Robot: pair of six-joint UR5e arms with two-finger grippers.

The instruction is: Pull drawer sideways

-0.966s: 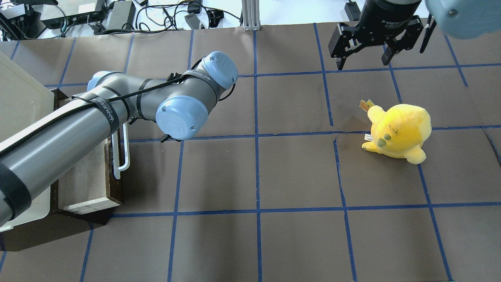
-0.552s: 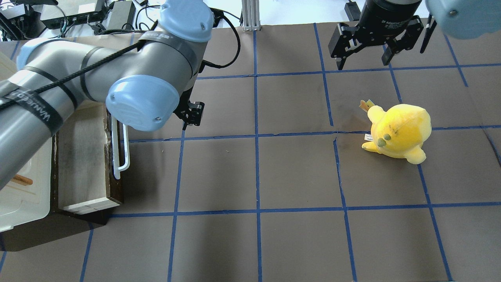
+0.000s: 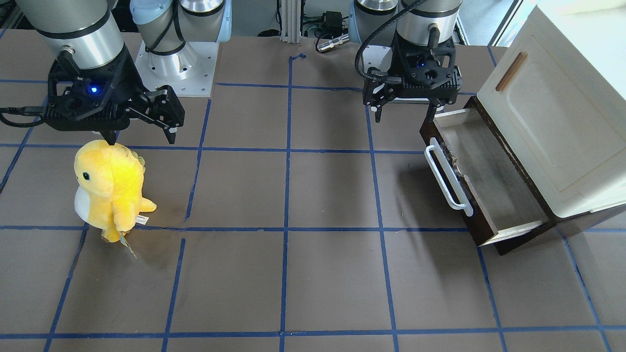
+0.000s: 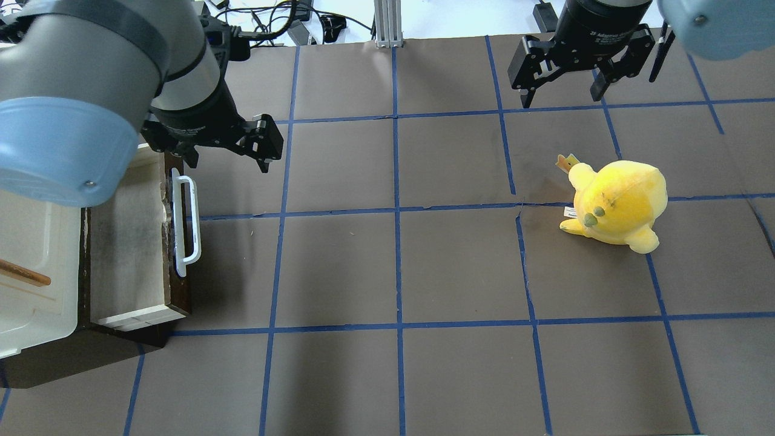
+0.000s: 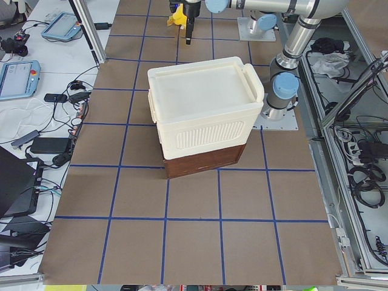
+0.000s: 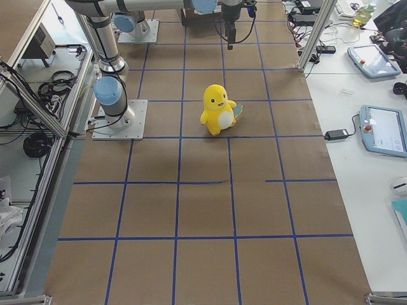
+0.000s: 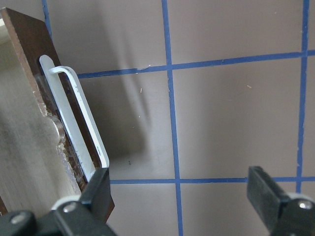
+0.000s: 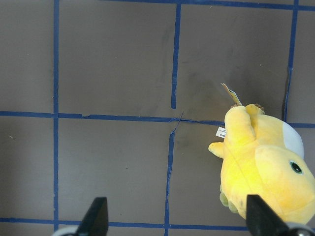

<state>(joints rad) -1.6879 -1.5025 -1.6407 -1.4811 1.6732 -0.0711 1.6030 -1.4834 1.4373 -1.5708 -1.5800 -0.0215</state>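
The drawer (image 4: pixel 130 242) stands pulled out of the cabinet, with a dark brown front, a white bar handle (image 4: pixel 184 221) and a greyish floor. It also shows in the front view (image 3: pixel 489 181) with its handle (image 3: pixel 447 178). My left gripper (image 4: pixel 224 160) is open and empty, hovering above the far end of the drawer front and touching nothing. In the left wrist view (image 7: pixel 182 189) the handle (image 7: pixel 78 128) lies below, left of its left finger. My right gripper (image 4: pixel 561 97) is open and empty, above the table beyond the plush.
A yellow plush toy (image 4: pixel 617 203) stands on the right half of the table and shows in the right wrist view (image 8: pixel 261 167). The cream cabinet (image 3: pixel 552 122) with a small brown handle sits over the drawer at the table's left end. Blue tape lines grid the brown table.
My left arm has lifted and swung back toward the far left, uncovering the drawer; its gripper moved left toward the drawer's far end. The drawer, plush and right arm have not moved.
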